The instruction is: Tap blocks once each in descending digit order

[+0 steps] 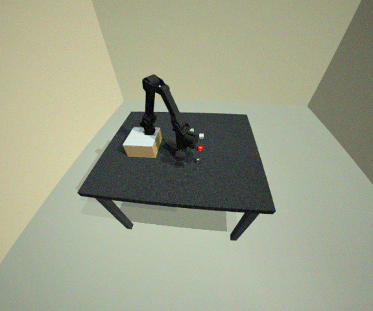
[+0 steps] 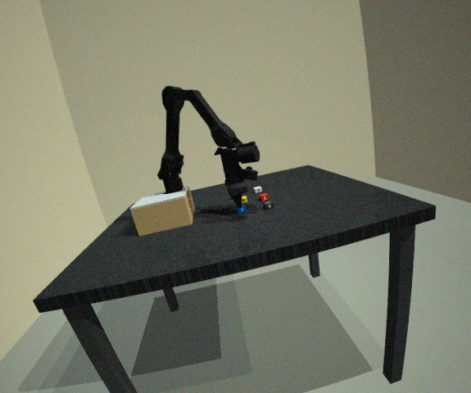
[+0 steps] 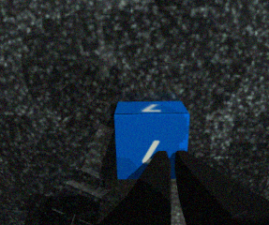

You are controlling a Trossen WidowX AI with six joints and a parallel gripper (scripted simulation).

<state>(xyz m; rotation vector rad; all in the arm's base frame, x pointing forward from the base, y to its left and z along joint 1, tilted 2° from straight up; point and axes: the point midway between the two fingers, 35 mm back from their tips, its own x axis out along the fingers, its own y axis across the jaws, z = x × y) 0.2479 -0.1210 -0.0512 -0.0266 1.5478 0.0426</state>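
Observation:
The blue block (image 1: 185, 157) (image 2: 242, 210) (image 3: 133, 136) stands on the table; a 7 shows on it. My gripper (image 2: 240, 205) (image 3: 170, 159) is shut, its tips nearly together at the block's top face and nothing between them. The fingers hide part of the block and its digit in the wrist view. A yellow block (image 2: 244, 199) is partly behind the gripper. A red block (image 1: 200, 148) (image 2: 264, 196), a dark block (image 1: 198, 161) (image 2: 268, 205) and a white block (image 1: 201, 135) (image 2: 257, 189) stand apart, digits too small to read surely.
A greyish block (image 1: 191, 129) shows partly behind the arm in the top view. A tan box with a pale top (image 1: 141, 150) (image 2: 165, 215) stands beside the arm's base on the dark table (image 1: 213, 187) (image 2: 311, 219). The red and dark blocks are close to the gripper.

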